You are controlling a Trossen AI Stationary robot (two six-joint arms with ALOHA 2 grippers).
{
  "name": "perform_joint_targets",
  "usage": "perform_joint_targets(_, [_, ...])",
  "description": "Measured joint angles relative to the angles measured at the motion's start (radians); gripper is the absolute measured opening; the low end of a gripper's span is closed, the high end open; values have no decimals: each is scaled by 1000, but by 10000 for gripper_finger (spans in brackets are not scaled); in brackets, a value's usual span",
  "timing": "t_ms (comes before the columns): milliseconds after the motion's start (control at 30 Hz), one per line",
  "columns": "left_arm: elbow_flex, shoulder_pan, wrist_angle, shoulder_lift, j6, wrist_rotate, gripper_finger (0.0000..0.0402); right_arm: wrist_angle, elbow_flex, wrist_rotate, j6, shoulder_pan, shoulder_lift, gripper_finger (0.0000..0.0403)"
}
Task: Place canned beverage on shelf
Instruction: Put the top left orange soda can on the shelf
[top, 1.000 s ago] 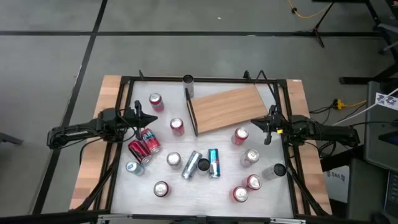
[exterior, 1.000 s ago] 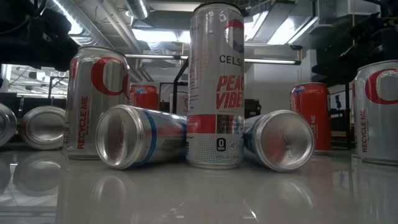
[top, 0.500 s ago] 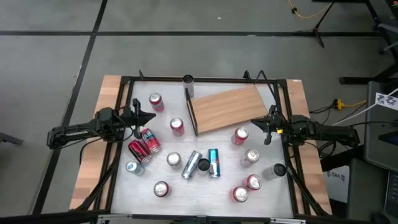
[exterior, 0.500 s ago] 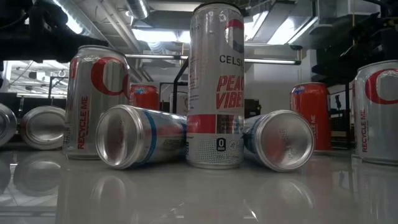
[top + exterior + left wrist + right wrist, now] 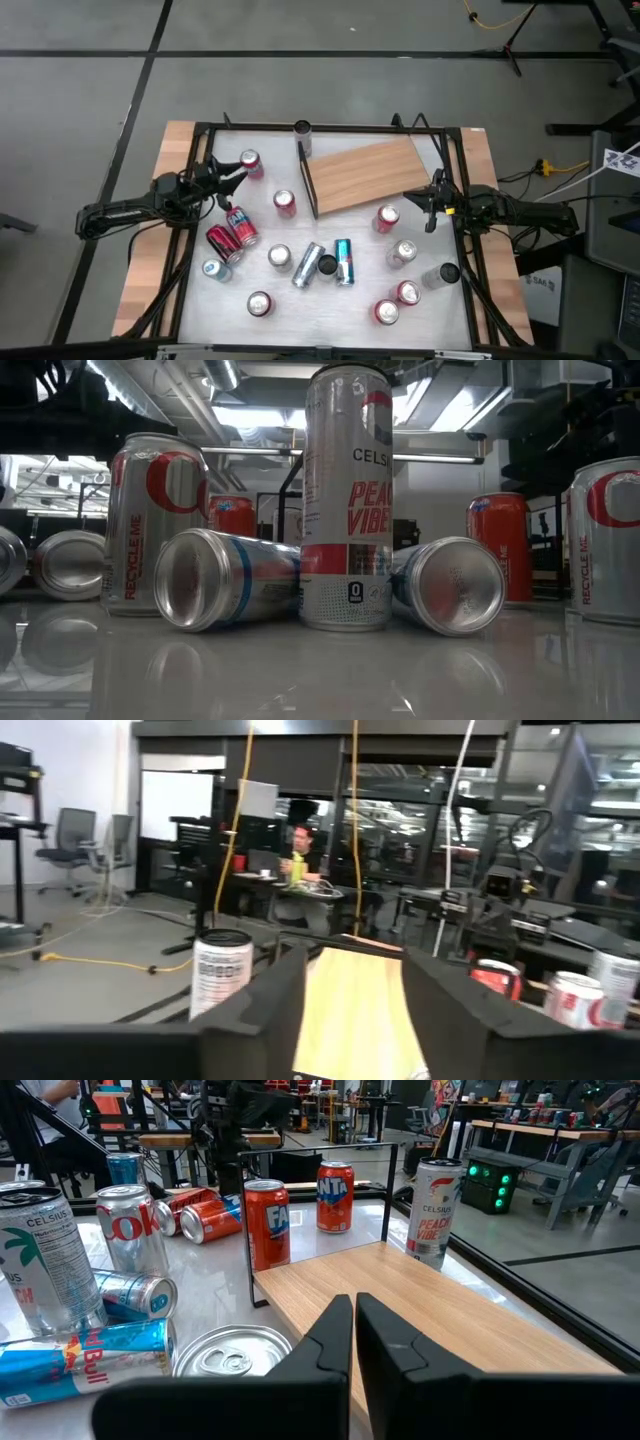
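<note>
The shelf (image 5: 365, 175) is a light-brown wooden board lying flat on the white table, with a thin dark rail (image 5: 308, 180) along its left short edge. No can stands on it. My left gripper (image 5: 238, 173) is open and empty over the table's left side, pointing toward the far right, close to an upright red can (image 5: 250, 163). In its wrist view (image 5: 352, 965) the board (image 5: 350, 1010) shows between the fingers. My right gripper (image 5: 412, 199) is shut and empty at the board's right near corner (image 5: 354, 1305), above an upright can (image 5: 388, 217).
Many cans stand or lie on the table near of the board: two red ones lying at the left (image 5: 232, 235), a tall Celsius can (image 5: 347, 500) between two lying cans (image 5: 225, 578), (image 5: 450, 585), and several at the right (image 5: 405, 290). A silver can (image 5: 302, 128) stands at the far edge.
My left gripper has moved toward the table's far edge and turned from pointing right to pointing far right, nearer the upright red can. The right arm and the cans have kept still.
</note>
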Motion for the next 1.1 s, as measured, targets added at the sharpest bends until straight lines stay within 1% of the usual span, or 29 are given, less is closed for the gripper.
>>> perform_joint_targets(133, [0,0,0,0,0,-18,210,0,0,0,0,0,0,10])
perform_joint_targets(267, [0,0,1,0,-1,-22,233,0,0,0,0,0,0,10])
perform_joint_targets(433, [0,0,2,0,-22,-6,234,0,0,0,0,0,0,10])
perform_joint_targets(600, [0,0,2,0,-24,-39,231,0,0,0,0,0,0,10])
perform_joint_targets(800, [0,0,2,0,-16,-42,235,0,0,0,0,0,0,10])
perform_joint_targets(900, [0,0,2,0,14,-42,260,0,0,0,0,0,0,10])
perform_joint_targets(1100, [0,0,25,0,29,-77,343,0,0,0,0,0,0,10])
